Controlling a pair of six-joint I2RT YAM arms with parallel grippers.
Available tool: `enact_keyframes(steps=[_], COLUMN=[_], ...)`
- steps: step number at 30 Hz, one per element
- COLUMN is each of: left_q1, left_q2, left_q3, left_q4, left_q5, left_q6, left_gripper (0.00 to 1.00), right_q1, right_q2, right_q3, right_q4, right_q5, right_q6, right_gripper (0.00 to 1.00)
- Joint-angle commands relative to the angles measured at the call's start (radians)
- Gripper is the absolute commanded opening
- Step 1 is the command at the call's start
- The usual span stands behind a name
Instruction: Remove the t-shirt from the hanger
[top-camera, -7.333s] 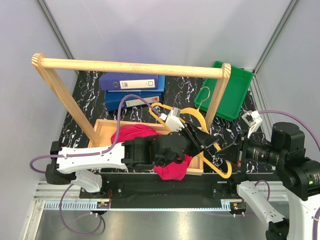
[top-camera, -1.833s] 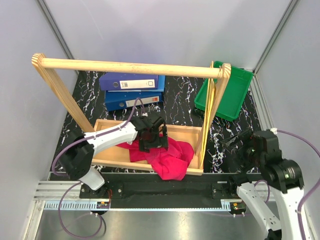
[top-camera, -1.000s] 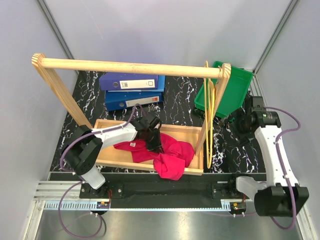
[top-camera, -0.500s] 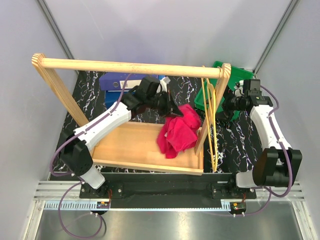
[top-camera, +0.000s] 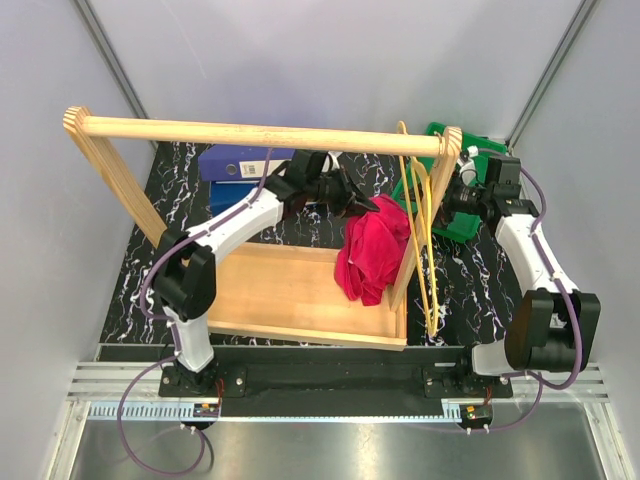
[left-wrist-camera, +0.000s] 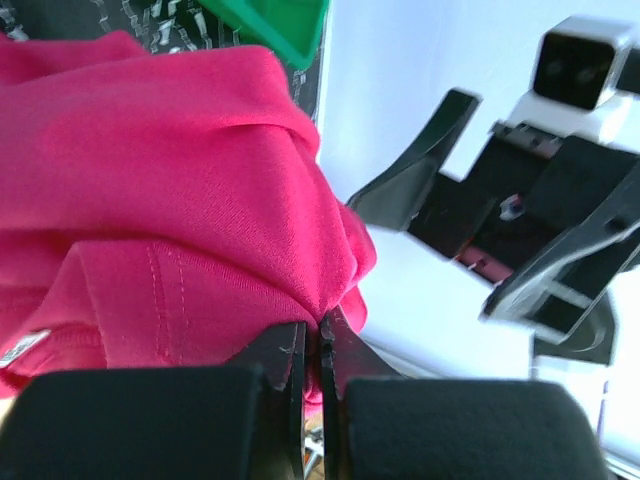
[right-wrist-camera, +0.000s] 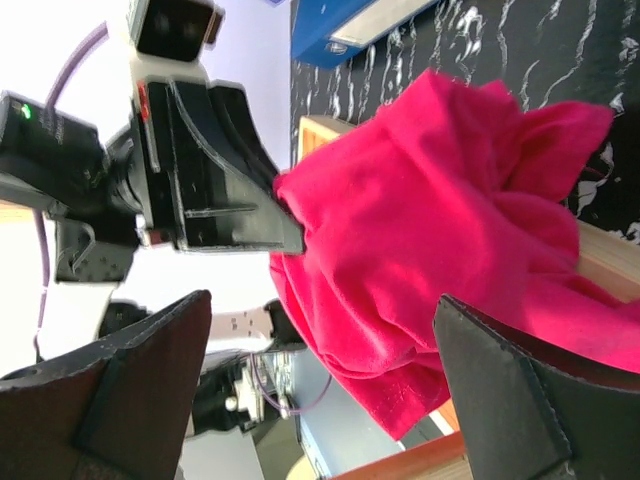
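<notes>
T-shirt (top-camera: 375, 250): pink, limp, likely light; dangles at 9 o'clock of the yellow hanger (top-camera: 427, 240), over the wooden tray (top-camera: 265, 295). Any bunched fold should give a hold. Left gripper (left-wrist-camera: 320, 335) is pinched tight on a fold. Right gripper (right-wrist-camera: 320, 300), at the hanger's 3 o'clock, gapes wide and holds nothing.

wood rail (top-camera: 260, 133) above left gripper (left-wrist-camera: 320, 338); blue binders (top-camera: 228, 162) to its left, wood tray (top-camera: 280, 292) below, green bin (left-wrist-camera: 270, 25) on its right.

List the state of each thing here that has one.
t-shirt: off the hanger, bunched, dangling from the left gripper.
hanger: bare, hooked over the wooden rail.
left gripper: shut on the t-shirt.
right gripper: open, holding nothing.
binders: closed, stacked.
</notes>
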Motion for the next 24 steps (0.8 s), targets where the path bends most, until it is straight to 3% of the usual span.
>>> enact_keyframes(steps=[1, 13, 16, 17, 18, 20, 23, 24], left_q1=[0.0, -0.005, -0.008, -0.01, -0.013, -0.02, -0.023, -0.023], left_q2=[0.014, 0.053, 0.067, 0.07, 0.074, 0.073, 0.061, 0.054], left_q3=[0.105, 0.165, 0.177, 0.18, 0.186, 0.188, 0.171, 0.153], left_q4=[0.121, 0.209, 0.212, 0.212, 0.214, 0.21, 0.198, 0.197], left_q5=[0.06, 0.091, 0.1, 0.106, 0.108, 0.106, 0.106, 0.108], left_q6=[-0.088, -0.194, -0.207, -0.211, -0.213, -0.207, -0.194, -0.193], left_gripper=[0.0, 0.0, 0.0, 0.0, 0.0, 0.0, 0.0, 0.0], right_q1=[0.022, 0.148, 0.166, 0.168, 0.168, 0.168, 0.168, 0.168], right_q2=[0.014, 0.023, 0.028, 0.029, 0.029, 0.02, -0.017, -0.037], right_q3=[-0.014, -0.059, -0.066, -0.065, -0.066, -0.076, -0.111, -0.12], right_q4=[0.066, 0.073, 0.1, 0.105, 0.108, 0.126, 0.224, 0.269], right_q5=[-0.098, -0.047, -0.049, -0.041, -0.037, -0.001, 0.022, 0.028], right_q6=[-0.058, -0.151, -0.144, -0.14, -0.134, -0.111, -0.032, -0.015], right_gripper=[1.0, 0.99, 0.91, 0.87, 0.76, 0.7, 0.5, 0.31])
